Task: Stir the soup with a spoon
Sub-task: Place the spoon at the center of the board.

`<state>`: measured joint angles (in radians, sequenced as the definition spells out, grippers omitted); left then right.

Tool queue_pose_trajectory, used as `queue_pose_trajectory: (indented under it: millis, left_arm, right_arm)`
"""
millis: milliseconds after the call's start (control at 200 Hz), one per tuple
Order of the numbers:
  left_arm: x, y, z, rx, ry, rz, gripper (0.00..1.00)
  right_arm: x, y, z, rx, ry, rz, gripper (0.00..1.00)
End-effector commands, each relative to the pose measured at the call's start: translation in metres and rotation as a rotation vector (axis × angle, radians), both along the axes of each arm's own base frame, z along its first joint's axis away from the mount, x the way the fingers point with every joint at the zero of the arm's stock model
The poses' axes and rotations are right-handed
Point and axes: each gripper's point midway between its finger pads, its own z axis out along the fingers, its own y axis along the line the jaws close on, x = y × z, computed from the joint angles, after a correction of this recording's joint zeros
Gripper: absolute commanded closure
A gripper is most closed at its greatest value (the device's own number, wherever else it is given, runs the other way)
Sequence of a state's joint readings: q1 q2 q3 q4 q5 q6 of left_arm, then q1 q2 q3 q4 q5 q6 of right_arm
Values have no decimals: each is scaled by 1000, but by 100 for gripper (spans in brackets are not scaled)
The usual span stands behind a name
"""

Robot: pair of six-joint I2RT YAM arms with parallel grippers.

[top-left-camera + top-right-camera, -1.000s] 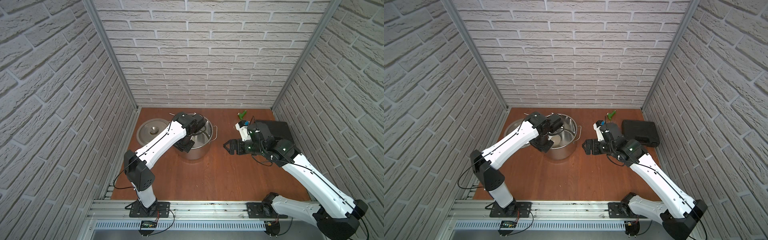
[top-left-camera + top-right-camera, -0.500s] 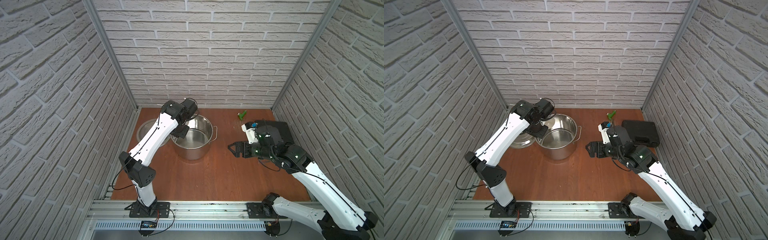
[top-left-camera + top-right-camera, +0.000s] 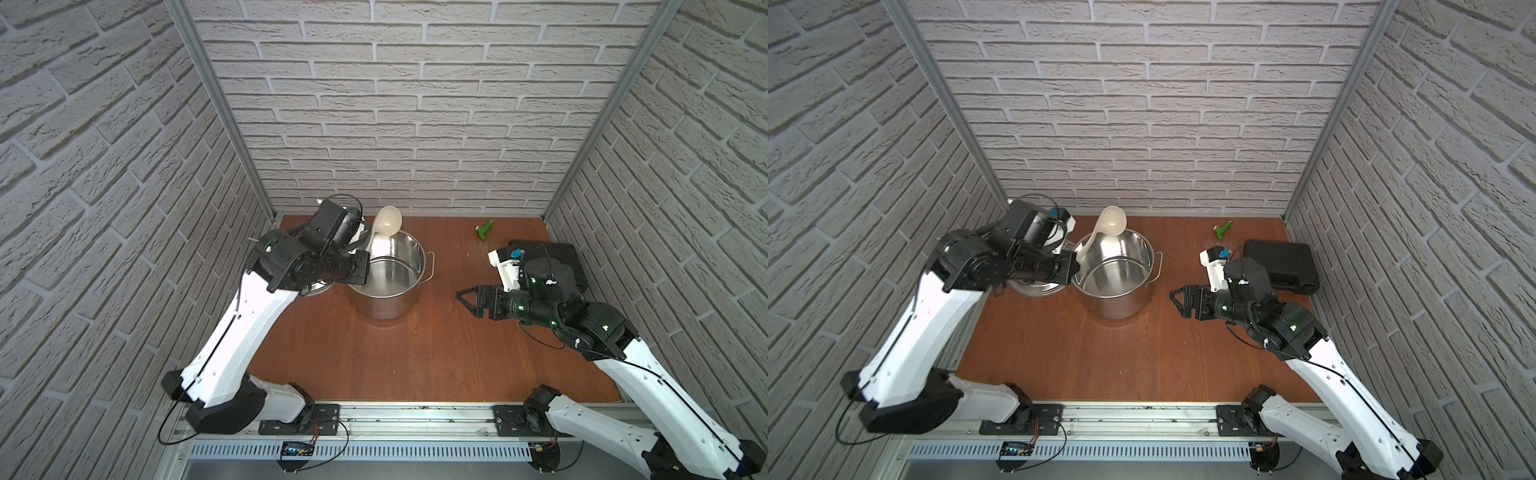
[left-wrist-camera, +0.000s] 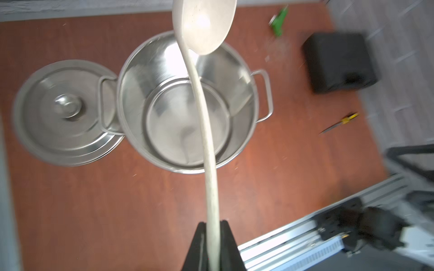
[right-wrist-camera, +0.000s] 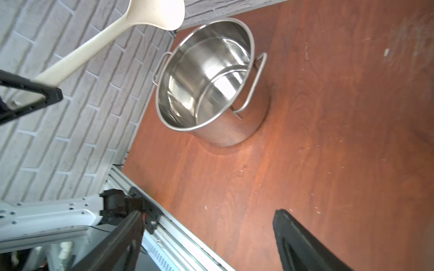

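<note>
- The left gripper [image 4: 213, 226] is pinched tight on the end of the ladle's [image 3: 388, 221] long thin handle.
- It holds the ladle in the air. The round cream bowl hangs above the far rim of the pot [image 3: 386, 303], clear of the steel, with its hollow turned upward. The handle slants down across the pot's mouth to the gripper, near the pot's left side.
- The pot stands upright on the brown table [image 3: 374, 361], towards the back and left of the middle. Its inside shows bare shiny steel down to the bottom.
- The lid [image 4: 65, 110] lies flat, knob up, just left of the pot, with the pot's loop handle over its edge.
- The right gripper [image 3: 465, 303] hovers above the table, well to the right of the pot and pointing towards it. Its jaws are spread wide with nothing between them.
- A black case [image 3: 552, 257] sits behind the right arm, and a small green thing [image 3: 484, 230] lies near the back wall.
- A yellow-handled screwdriver [image 4: 340, 123] shows in the left wrist view, lying on the table well apart from the pot.
</note>
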<state>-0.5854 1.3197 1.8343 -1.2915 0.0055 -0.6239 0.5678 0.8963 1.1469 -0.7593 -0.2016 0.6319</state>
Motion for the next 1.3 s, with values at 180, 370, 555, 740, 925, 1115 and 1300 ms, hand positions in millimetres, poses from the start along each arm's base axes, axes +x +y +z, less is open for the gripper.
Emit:
queue_pose_trajectory:
  millis: [180, 370, 555, 740, 925, 1115, 1300]
  left_arm:
    - [41, -139, 48, -647, -189, -154, 100]
    - [41, -189, 63, -828, -226, -203, 100]
    - [37, -199, 68, -902, -234, -222, 100]
    - [31, -219, 30, -875, -196, -197, 100]
    - [26, -261, -35, -800, -192, -151, 100]
    - [8, -314, -87, -806, -168, -127, 100]
    - [21, -302, -159, -832, -126, 62, 100]
  right_arm:
    - [12, 36, 64, 506, -85, 2, 15]
    - [13, 33, 78, 545, -146, -7, 24]
    - [14, 11, 77, 511, -191, -108, 25]
    - [12, -20, 76, 450, -245, -233, 27]
    - [-8, -57, 87, 275, -323, -295, 26]
    - [-33, -85, 101, 196, -364, -328, 25]
    - [-55, -106, 102, 191, -354, -365, 25]
